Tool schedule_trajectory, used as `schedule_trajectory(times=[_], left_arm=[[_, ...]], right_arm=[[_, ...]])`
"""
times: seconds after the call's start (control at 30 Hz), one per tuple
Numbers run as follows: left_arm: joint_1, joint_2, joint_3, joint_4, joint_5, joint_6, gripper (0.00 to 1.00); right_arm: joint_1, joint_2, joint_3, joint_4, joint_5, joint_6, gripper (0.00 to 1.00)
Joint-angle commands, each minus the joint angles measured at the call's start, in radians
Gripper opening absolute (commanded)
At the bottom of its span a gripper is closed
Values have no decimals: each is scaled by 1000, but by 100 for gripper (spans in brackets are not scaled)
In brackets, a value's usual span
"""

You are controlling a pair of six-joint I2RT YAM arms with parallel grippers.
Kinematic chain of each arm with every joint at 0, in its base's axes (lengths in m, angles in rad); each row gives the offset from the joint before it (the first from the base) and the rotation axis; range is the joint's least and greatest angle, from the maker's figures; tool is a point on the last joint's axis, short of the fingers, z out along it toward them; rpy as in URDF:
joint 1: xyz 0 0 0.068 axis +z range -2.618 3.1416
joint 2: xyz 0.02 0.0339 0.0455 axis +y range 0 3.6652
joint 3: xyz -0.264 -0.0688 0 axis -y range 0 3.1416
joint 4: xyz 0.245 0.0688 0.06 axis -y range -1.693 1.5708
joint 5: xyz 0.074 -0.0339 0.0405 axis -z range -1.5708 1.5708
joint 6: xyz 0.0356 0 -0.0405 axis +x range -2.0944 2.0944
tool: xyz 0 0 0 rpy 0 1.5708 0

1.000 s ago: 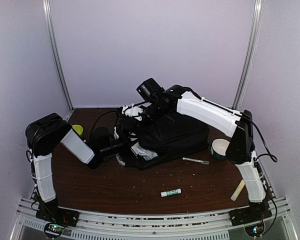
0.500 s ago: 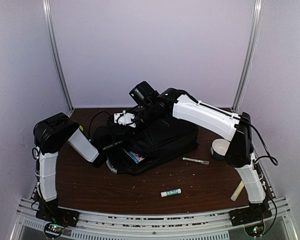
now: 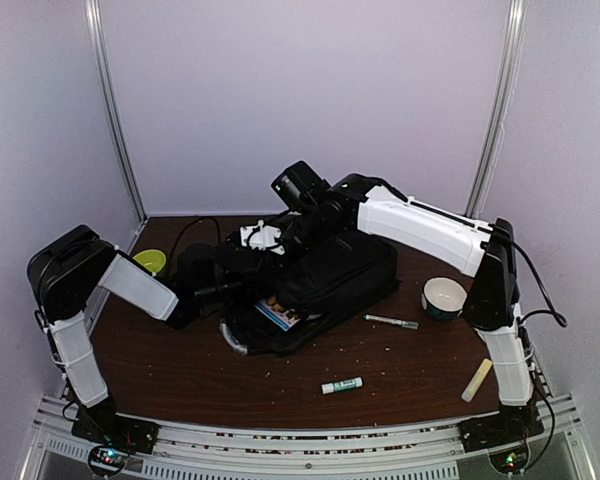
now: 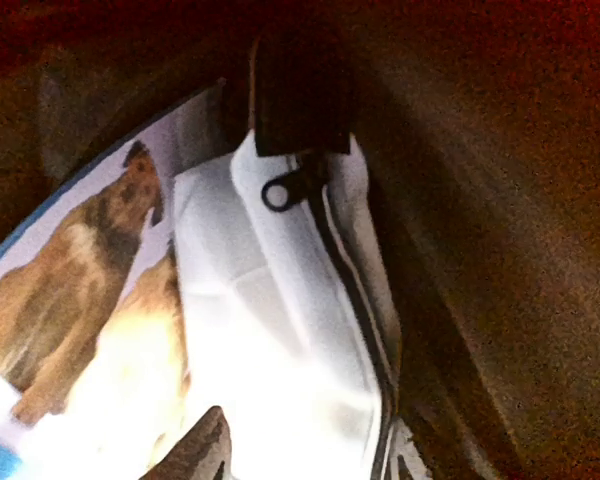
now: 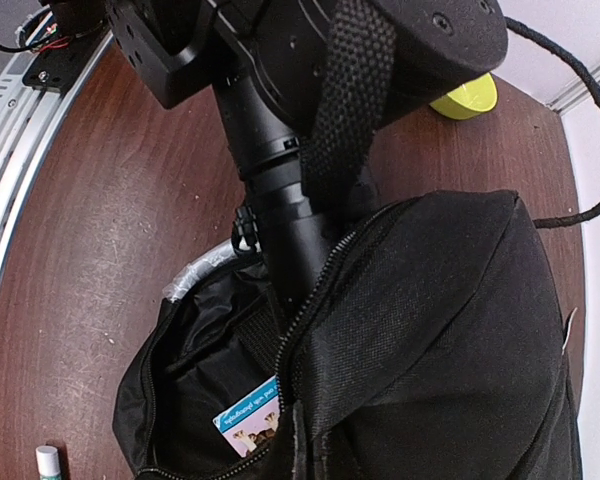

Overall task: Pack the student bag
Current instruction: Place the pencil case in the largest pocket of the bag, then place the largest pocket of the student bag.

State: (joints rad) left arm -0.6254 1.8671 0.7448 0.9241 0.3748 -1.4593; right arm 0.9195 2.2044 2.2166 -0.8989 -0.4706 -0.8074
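Note:
The student bag (image 3: pixel 335 280) is a large black backpack lying mid-table with its zip mouth open toward the left; it also shows in the right wrist view (image 5: pixel 430 330). My left gripper (image 3: pixel 245 290) reaches into the mouth. In the left wrist view it (image 4: pixel 300 465) is open, with two fingertips (image 4: pixel 200 448) showing over a white pouch with a black zip (image 4: pixel 280 330), next to a booklet with dog pictures (image 4: pixel 70 290). My right gripper (image 3: pixel 275 250) is at the bag's upper mouth edge, and its fingers are buried in the black fabric (image 5: pixel 305 440). A black strap (image 5: pixel 345 90) runs upward.
A yellow-green round item (image 3: pixel 152 261) lies at the back left. A white bowl-like roll (image 3: pixel 443 297), a pen (image 3: pixel 390 321) and a beige stick (image 3: pixel 477 380) lie at the right. A green-white glue stick (image 3: pixel 341 385) lies in front. Crumbs dot the brown table (image 3: pixel 180 370).
The bag has slid left with my right gripper and its mouth is wider open. My left arm's elbow has swung back to the left, its gripper staying in the mouth.

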Motion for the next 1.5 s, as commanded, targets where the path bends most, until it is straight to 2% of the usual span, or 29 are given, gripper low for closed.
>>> schedule_trajectory(times=[0.0,0.23,0.37,0.5,0.7,0.83,0.93,1.03,1.13,1.27,1.37,1.47], left_arm=[[2,-121,-34,-153,-20,124,58],[-14,-272,-124,-332,12,247,59],[-28,-383,-133,-555,25,351,58],[-33,-509,-150,-824,30,449,58],[-36,-727,-131,-1215,-55,602,57],[-37,-811,-114,-1350,-84,655,57],[-36,-832,-116,-1393,-89,676,58],[-36,-779,-118,-1370,-71,708,58],[-47,-720,-140,-1229,-49,731,57],[-86,-619,-101,-1062,34,795,55],[-110,-578,-21,-1121,33,841,53],[-109,-626,25,-1221,-36,857,53]], right_arm=[[2,-66,-48,59,28,19,0],[-2,-83,-91,93,69,44,0],[-7,-98,-127,114,88,59,0],[-10,-113,-174,65,80,34,0],[-9,-135,-278,12,90,4,0],[-11,-157,-344,-2,111,-34,0],[-12,-166,-387,2,150,-36,0],[-22,-160,-399,48,200,33,0],[-34,-142,-376,128,251,214,1],[-40,-93,-292,109,233,312,1],[-42,-77,-301,102,270,289,1],[-54,-94,-355,81,284,224,0]])
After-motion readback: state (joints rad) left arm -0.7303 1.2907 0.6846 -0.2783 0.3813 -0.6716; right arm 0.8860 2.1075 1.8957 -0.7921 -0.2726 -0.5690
